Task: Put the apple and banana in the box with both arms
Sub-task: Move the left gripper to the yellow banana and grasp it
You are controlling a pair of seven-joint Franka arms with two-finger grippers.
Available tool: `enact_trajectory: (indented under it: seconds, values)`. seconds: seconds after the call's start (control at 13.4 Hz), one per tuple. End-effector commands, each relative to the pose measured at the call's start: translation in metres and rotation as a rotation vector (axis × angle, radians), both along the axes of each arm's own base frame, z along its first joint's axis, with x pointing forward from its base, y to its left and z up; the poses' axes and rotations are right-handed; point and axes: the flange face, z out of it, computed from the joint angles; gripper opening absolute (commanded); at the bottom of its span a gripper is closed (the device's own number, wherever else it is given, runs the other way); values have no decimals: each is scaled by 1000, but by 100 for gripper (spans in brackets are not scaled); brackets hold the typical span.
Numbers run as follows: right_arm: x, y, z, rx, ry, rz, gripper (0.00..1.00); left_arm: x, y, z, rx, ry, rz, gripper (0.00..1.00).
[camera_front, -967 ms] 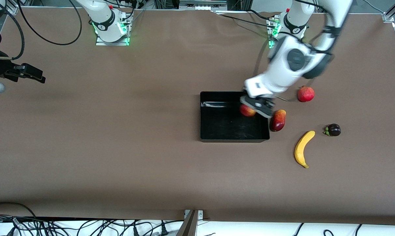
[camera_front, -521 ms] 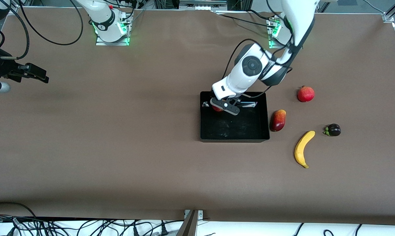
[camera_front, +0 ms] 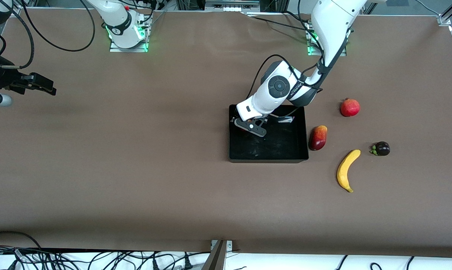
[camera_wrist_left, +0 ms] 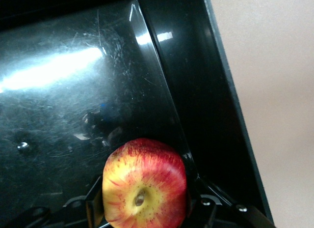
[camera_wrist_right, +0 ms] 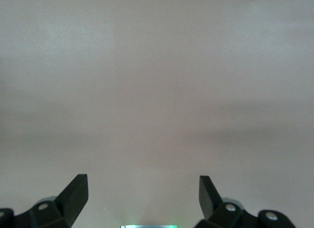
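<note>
The left gripper [camera_front: 251, 128] hangs inside the box [camera_front: 286, 157], jaws pinching the apple [camera_wrist_left: 143, 184] near a corner wall; released carelessly, it could roll. The right gripper [camera_wrist_right: 142, 193], jaws spread, waits well away from the box; the banana [camera_front: 346, 169] lies far from it on the table

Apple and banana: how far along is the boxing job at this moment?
Nothing is released yet. The left gripper holds the apple low inside the box. The banana lies on the table, untouched. The right gripper waits open at the right arm's end.
</note>
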Motion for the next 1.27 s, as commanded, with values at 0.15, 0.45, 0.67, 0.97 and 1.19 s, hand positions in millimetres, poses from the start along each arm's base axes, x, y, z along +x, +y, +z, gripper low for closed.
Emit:
enact_trajectory:
  seconds: [0.15,0.45,0.67,0.97,1.19]
  values:
    - [1,0,0,9,-4,8,100,20,47,42,12,-21,58,100]
    - [1,-3,0,16,-6,2,100,59,165,112,59,39,49,100]
    - [1,-1,0,17,-6,2,100,92,279,103,33,-18,-157,100]
    - [1,-1,0,18,-5,4,100,119,373,32,39,-142,-355,100]
    - [1,-2,0,19,-3,4,100,126,397,-12,93,-215,-441,100]
